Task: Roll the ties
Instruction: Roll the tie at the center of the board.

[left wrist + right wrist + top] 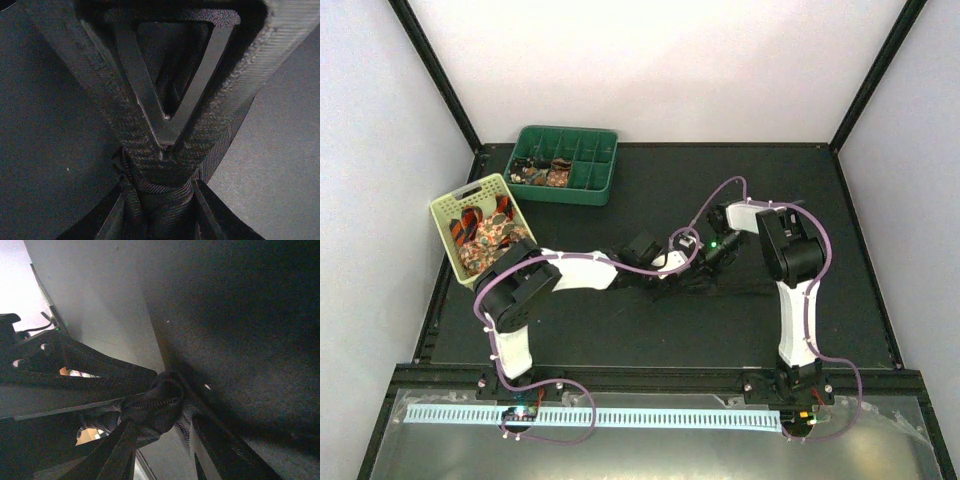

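Two hands meet over the middle of the black tabletop (620, 330), both working on one very dark tie (160, 207) that is gathered into a tight bundle between them. The left hand (163, 152) has its jaws partly apart around the bundle. Its fingertips pinch the woven fabric just where the bundle begins. This looks like the anchoring grip, holding the coil so that it cannot spring loose.

The right hand (164, 409) comes at the same bundle from the opposite side. Its jaws stand partly apart, one on each side of the wad, and I cannot tell whether they press on it or merely flank it. My reading is that the roll is being tightened or passed between the hands, low against the tabletop so that the surface supports the soft cloth.

At the far left a green tray (582, 194) has small rolled ties (545, 172) in some compartments, likely where a finished roll goes. Just nearer, a pale basket (460, 195) holds loose ties (485, 228), orange-and-black striped and floral, waiting their turn. The task seems partly done: some rolled, one in hand, several left. The main risk is the dark coil unwinding if a grip slackens too early.
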Robot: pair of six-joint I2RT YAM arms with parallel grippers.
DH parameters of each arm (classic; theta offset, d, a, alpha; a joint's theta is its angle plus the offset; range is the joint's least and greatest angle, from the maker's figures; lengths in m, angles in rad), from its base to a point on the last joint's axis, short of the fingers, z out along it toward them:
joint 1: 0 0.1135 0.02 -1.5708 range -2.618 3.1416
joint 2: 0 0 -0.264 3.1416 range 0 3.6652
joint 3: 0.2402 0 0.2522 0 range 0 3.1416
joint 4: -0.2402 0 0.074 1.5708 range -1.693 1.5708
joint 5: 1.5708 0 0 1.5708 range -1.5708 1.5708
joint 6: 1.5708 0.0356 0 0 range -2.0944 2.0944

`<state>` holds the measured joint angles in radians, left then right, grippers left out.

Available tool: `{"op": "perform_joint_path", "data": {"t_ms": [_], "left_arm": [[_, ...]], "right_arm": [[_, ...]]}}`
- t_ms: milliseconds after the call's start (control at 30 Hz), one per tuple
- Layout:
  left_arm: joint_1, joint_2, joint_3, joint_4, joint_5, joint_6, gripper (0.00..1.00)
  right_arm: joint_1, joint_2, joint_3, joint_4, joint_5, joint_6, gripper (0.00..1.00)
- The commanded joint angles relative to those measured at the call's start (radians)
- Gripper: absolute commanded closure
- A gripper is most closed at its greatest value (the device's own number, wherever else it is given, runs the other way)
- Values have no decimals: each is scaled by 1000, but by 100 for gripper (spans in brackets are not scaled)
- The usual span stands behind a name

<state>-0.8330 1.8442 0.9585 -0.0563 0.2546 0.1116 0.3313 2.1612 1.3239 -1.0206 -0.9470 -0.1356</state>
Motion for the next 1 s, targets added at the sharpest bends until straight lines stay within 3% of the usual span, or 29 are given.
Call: {"op": "perform_joint_path", "data": {"t_ms": [0, 233, 567, 667, 800, 833, 900, 967], "left_arm": [[-2, 58, 8, -68, -71, -3, 76], [-1, 54, -2, -65, -67, 5, 76], [-2, 67, 7, -74, -52, -3, 76], [-2, 64, 3, -73, -50, -4, 76], [-2, 71, 9, -75, -52, -9, 76], [-2, 73, 12, -78, -53, -10, 76], [-1, 73, 16, -81, -57, -11, 76], [-2, 68, 12, -82, -58, -10, 76]], "right_arm": [[24, 48, 30, -6, -77, -26, 69], [-43, -38, -37, -14, -83, -56, 69], [6, -58, -67, 128, -154, 60, 64], [8, -46, -78, 141, -120, 64, 68], [8, -26, -93, 152, -70, 60, 82], [6, -21, -92, 145, -65, 54, 82], [-2, -17, -82, 105, -78, 24, 68], [-18, -31, -90, 78, -82, 0, 61]]}}
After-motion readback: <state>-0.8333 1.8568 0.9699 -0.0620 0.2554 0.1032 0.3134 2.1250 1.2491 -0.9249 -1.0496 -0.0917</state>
